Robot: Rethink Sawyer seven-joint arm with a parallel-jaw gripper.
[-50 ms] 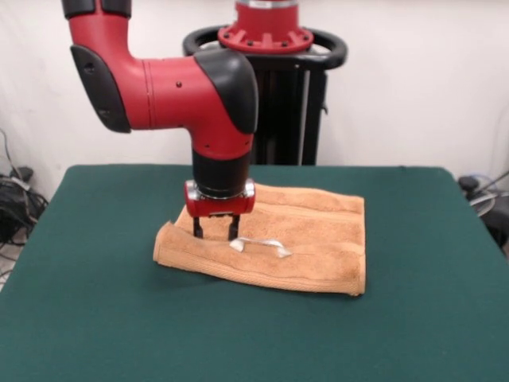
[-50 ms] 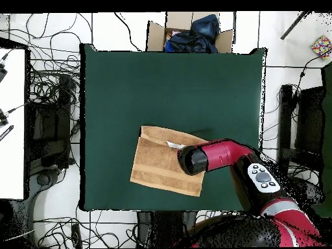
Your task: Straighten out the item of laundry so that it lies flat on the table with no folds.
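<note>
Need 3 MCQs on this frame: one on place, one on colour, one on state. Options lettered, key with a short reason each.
1. Where is the gripper?
A. over the towel's folded end
B. over bare table
C. off the table

2. What colour is the table?
A. grey
B. dark green
C. white

3. How does the towel lie?
A. flat in one layer
B. folded over itself
C. rolled into a ball

Key: 1 A, the fingers stand apart right at the fold; 2 B, green shows in both views; 3 B, a doubled edge runs along the front, with the white label on top.

An open cardboard box (image 2: 188, 32) holding dark blue fabric (image 2: 194, 35) sits on the floor, tangled black cables (image 2: 52, 91) lie nearby, and a multicoloured cube (image 2: 321, 46) rests at one edge.
</note>
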